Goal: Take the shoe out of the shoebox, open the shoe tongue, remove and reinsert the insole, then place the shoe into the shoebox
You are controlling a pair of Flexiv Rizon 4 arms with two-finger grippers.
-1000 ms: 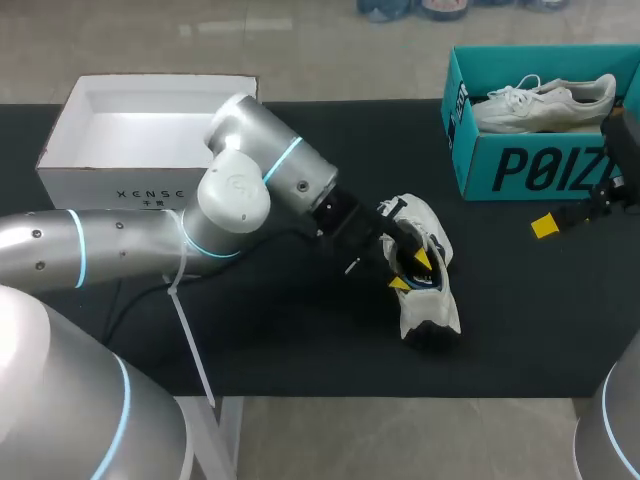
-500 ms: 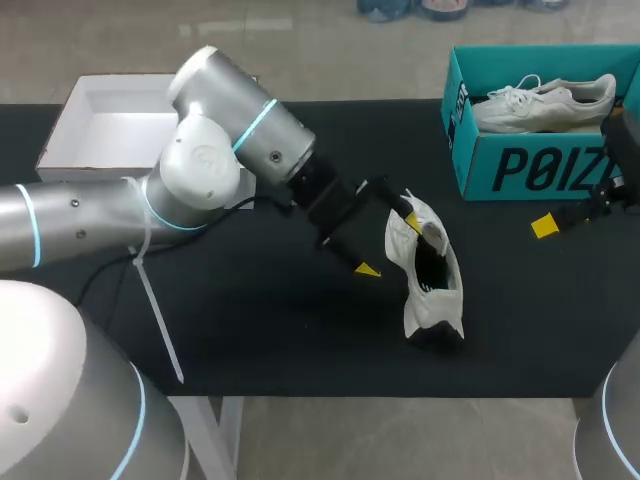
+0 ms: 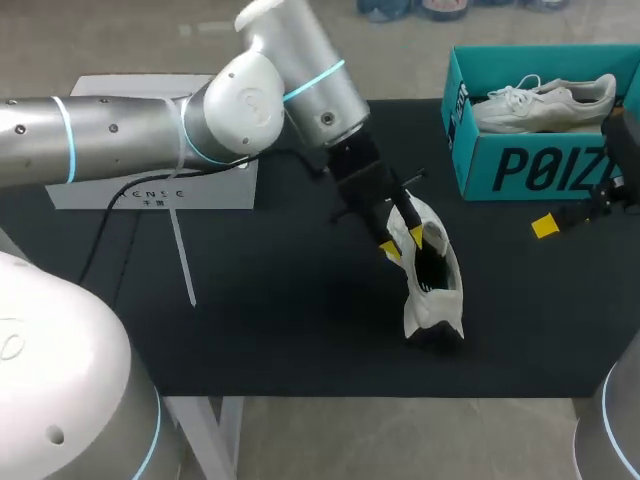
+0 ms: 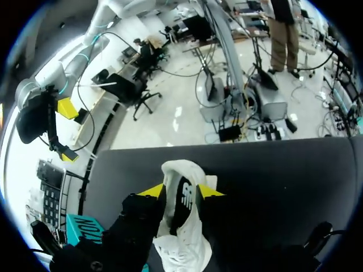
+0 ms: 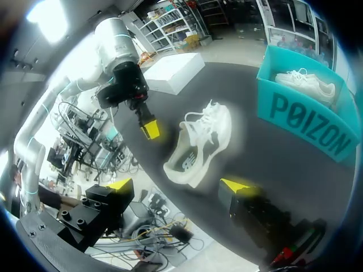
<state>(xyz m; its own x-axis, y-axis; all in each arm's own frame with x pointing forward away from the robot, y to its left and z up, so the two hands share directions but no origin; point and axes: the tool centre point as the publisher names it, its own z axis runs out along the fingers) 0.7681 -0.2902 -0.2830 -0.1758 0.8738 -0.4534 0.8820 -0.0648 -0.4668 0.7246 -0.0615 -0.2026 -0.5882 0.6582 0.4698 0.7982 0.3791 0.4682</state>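
Head view, changes?
– Left arm (image 3: 120, 125) swung from lower left to upper left; shoe (image 3: 432, 285) lies unmoved, centre right on the table (image 3: 250, 320).
– Grippers?
– Left gripper (image 3: 403, 243) narrowed, pinching the tongue (image 4: 173, 173) both sides: opening likely begins. Right gripper (image 5: 177, 184) wide, empty.

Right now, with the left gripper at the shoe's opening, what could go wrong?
1. The shoe rests free on the table and nothing braces it. The right gripper is open and off at the table's right side. A pull by the left gripper may drag the whole shoe rather than open the tongue.
2. Loose laces lie close to the left gripper and could snag on it.
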